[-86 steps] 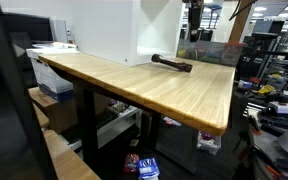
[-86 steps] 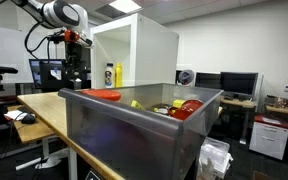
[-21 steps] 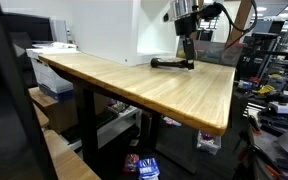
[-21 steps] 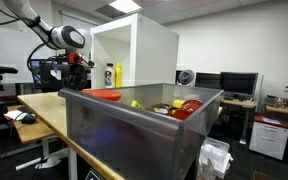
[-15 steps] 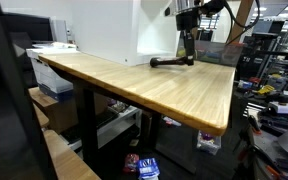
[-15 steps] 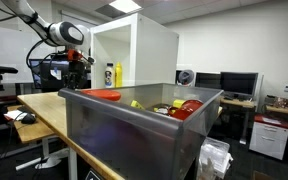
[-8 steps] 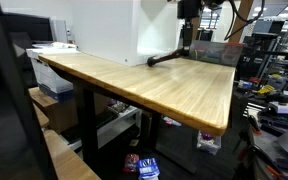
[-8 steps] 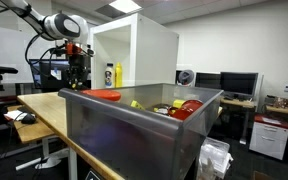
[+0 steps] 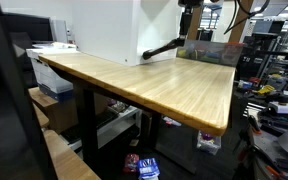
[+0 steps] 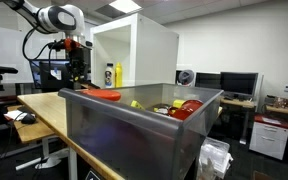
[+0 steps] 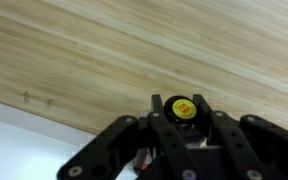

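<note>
In an exterior view, the black rod [image 9: 162, 48] is no longer lying flat on the table [image 9: 154, 90]. The claw [image 9: 185, 38] is raising it by one end, so it is hanging tilted, with its free end sloping down and away from the claw and just clearing the wood. The grip seems to be holding and the lift is under way.

In an exterior view from behind the grey bin [image 10: 124, 130], the claw [image 10: 77, 62] is riding higher over the table [image 10: 44, 112] than a moment ago. The rod is too dark and small to pick out there.

In the wrist view, the claw [image 11: 184, 114] is standing partly closed, its fingers [image 11: 162, 112] pinching the rod's yellow-capped end [image 11: 184, 106] between them. The table's planks [image 11: 104, 50] are showing beyond it.
</note>
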Action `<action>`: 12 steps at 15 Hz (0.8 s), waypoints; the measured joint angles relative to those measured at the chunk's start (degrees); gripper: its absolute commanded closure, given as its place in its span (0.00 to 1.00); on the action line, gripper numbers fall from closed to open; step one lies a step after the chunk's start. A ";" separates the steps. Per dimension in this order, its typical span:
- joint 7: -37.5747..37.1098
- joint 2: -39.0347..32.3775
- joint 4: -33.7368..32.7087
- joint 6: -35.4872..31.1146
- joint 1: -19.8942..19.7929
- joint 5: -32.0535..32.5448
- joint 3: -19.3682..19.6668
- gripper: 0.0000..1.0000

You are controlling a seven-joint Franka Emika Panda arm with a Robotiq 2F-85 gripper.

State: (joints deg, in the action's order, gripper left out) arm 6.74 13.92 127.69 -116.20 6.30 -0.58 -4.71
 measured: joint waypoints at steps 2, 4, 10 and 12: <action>0.36 1.17 0.77 -2.54 0.01 -1.09 0.17 0.91; 0.82 2.15 1.41 -4.26 0.02 -1.90 0.35 0.91; 3.22 4.38 1.28 -0.34 0.49 -3.82 1.18 0.91; 3.79 4.76 0.38 2.84 0.75 -3.93 1.51 0.91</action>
State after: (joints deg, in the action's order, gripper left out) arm 10.53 18.68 128.08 -113.35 7.05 -4.51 -3.20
